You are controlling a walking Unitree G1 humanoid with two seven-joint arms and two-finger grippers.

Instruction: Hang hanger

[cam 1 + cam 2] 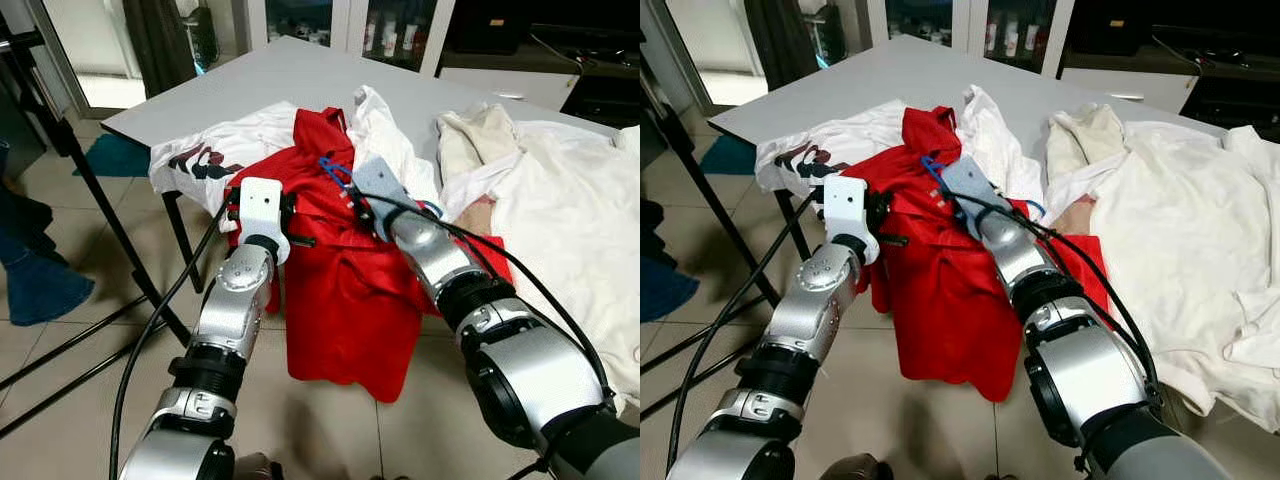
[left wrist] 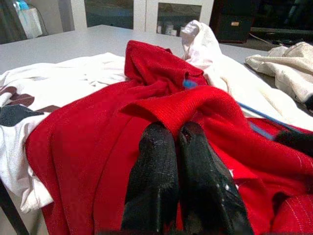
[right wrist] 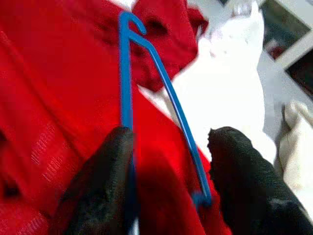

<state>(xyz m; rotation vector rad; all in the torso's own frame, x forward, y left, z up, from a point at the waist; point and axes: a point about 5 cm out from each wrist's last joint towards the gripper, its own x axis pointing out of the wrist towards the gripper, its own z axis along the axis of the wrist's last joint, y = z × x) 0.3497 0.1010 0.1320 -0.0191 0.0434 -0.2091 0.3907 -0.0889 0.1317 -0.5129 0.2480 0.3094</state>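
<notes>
A red shirt [image 1: 340, 290] lies over the near edge of the grey table [image 1: 260, 75] and hangs toward the floor. A thin blue wire hanger [image 1: 333, 170] rests on its upper part. My left gripper [image 2: 176, 134] is shut, pinching a raised fold of the red shirt [image 2: 186, 105] at its left side. My right gripper [image 3: 171, 142] is open over the shirt. The blue hanger [image 3: 166, 88] runs between its two fingers, one wire against one finger [image 3: 105, 171]. One shoulder end of the hanger points away from the gripper.
White garments [image 1: 570, 220] are piled on the table's right half, and a printed white shirt [image 1: 205, 155] lies left of the red one. A black stand's legs [image 1: 100, 215] slant across the tiled floor on the left. Glass cabinets stand behind the table.
</notes>
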